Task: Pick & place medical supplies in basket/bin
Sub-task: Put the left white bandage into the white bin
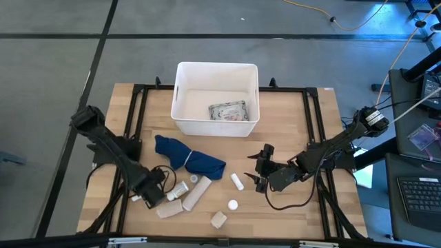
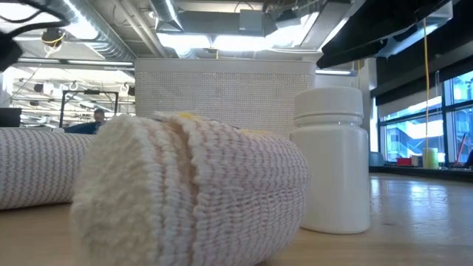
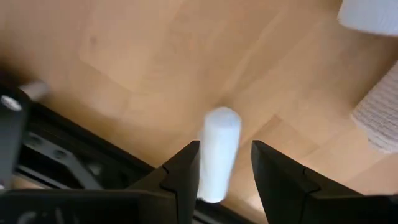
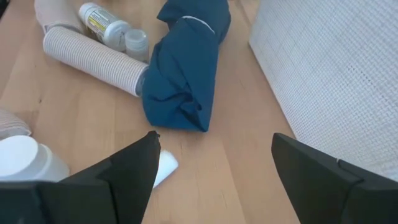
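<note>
A white vial (image 3: 217,152) lies on the worktop (image 1: 303,138) between the half-spread fingers of the left tool (image 3: 225,177), not visibly pinched. The bin (image 1: 180,103) stands well apart, holding one packet (image 1: 229,111). The right tool (image 4: 214,171) is spread near another vial (image 1: 237,182). If squeezed off-centre, the round vial could be rolled away.

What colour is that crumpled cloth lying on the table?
Dark blue; the cloth shows best in the right wrist view.

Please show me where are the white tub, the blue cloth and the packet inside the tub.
white tub (image 1: 180,96): high view, left wall.
blue cloth (image 1: 200,162): high view, middle of the folds.
grey packet (image 1: 228,111): high view, its centre.
</note>
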Controlling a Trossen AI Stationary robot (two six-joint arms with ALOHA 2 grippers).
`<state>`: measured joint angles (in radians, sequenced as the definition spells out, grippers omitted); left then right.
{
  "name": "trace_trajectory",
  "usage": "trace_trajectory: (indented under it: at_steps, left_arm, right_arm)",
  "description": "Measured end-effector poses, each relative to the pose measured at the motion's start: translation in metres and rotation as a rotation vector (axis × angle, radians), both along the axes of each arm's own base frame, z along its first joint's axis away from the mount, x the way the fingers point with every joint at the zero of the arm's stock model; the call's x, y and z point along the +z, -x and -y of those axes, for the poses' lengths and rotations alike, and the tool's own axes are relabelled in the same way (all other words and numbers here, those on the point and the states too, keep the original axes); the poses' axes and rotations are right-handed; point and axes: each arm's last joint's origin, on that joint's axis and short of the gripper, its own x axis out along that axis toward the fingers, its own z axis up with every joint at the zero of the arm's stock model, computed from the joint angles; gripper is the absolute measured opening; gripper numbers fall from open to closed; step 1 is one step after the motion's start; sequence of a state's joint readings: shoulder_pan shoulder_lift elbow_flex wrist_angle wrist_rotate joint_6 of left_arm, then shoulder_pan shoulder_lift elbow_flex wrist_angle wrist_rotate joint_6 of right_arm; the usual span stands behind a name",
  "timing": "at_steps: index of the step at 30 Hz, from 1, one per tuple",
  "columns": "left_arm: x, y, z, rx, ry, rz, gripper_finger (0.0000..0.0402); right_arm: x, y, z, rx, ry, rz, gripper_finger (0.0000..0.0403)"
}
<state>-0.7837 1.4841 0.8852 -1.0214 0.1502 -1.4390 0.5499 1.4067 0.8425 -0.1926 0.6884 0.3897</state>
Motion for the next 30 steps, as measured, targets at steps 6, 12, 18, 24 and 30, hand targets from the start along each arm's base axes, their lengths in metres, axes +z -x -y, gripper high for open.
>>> trace_trajectory:
  at_steps: [6,12,18,24,30]
  left_arm:
    - [-0.021,0.001,0.018,0.030,0.000,-0.062,0.0139]
    - [-0.047,0.002,0.026,0.022,-0.038,-0.195,0.0139]
    - [-0.055,-0.004,0.027,-0.052,0.009,-0.239,0.0121]
    - [-0.034,-0.018,0.023,-0.143,0.119,-0.157,0.0053]
    - [0.014,-0.034,0.009,-0.247,0.161,0.110,0.0037]
  right_arm:
    - [0.000,0.000,0.000,0.000,-0.001,0.003,0.0307]
    - [0.001,-0.001,0.000,0.002,-0.004,0.010,0.0307]
    - [0.001,-0.001,0.000,0.004,0.000,0.008,0.0307]
    - [0.001,-0.001,0.000,0.005,0.002,0.007,0.0307]
    - [0.001,-0.001,0.000,0.015,0.018,0.002,0.0307]
